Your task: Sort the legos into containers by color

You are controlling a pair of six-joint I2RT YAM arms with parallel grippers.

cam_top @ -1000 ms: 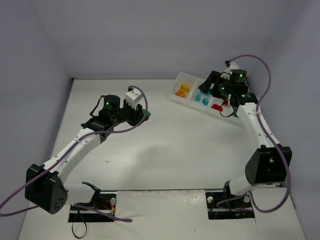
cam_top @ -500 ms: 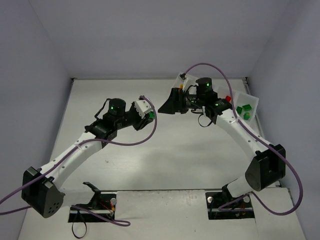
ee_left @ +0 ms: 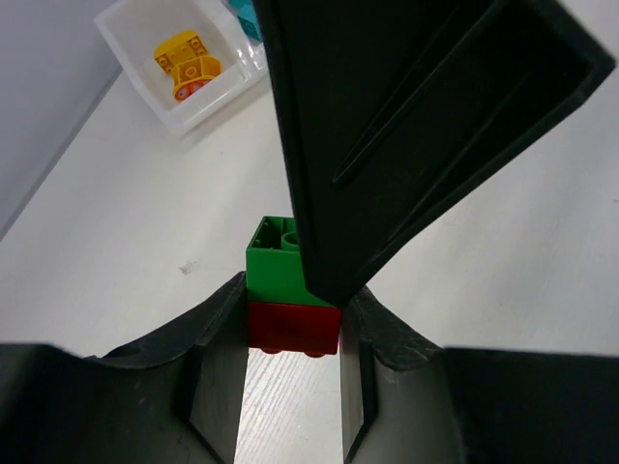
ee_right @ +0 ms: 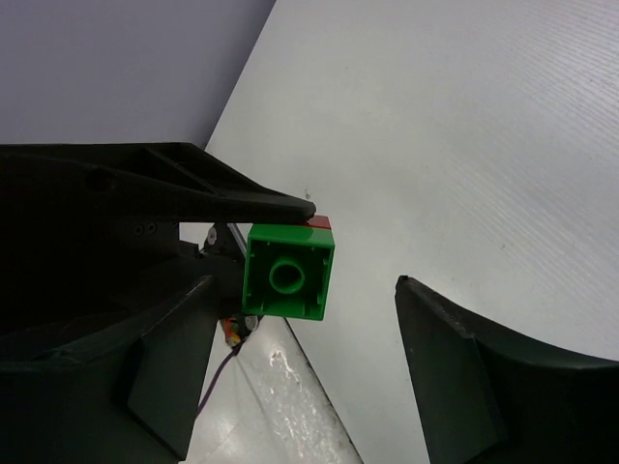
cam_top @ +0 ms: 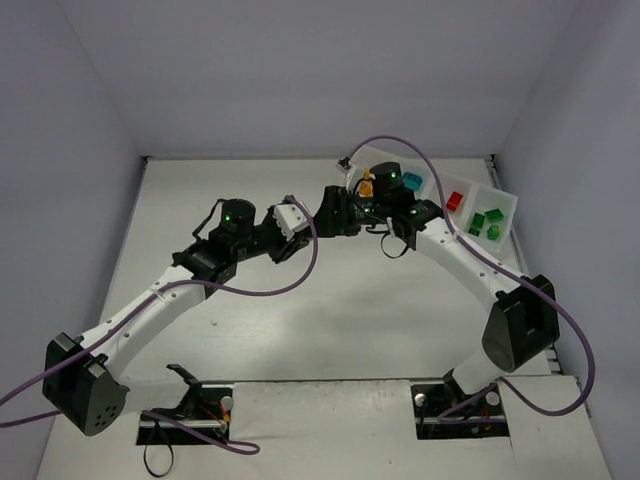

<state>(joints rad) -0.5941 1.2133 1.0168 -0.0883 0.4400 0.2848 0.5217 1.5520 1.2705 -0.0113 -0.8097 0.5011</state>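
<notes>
My left gripper is shut on a red lego that has a green lego stacked on it, held above the table. My right gripper is open, with the green lego between its jaws, nearer the left finger and apart from the right one. A sliver of the red lego shows behind it. In the top view the two grippers meet mid-table. The containers hold orange, teal, red and green legos.
The tray's orange compartment lies just beyond the held stack in the left wrist view. A purple cable arcs over the right arm. Grey walls close in the table at the back and on both sides.
My right arm swung left from over the tray to the table's middle. Its open jaws now stand around the green lego. My left gripper carried the stack a little to the right.
</notes>
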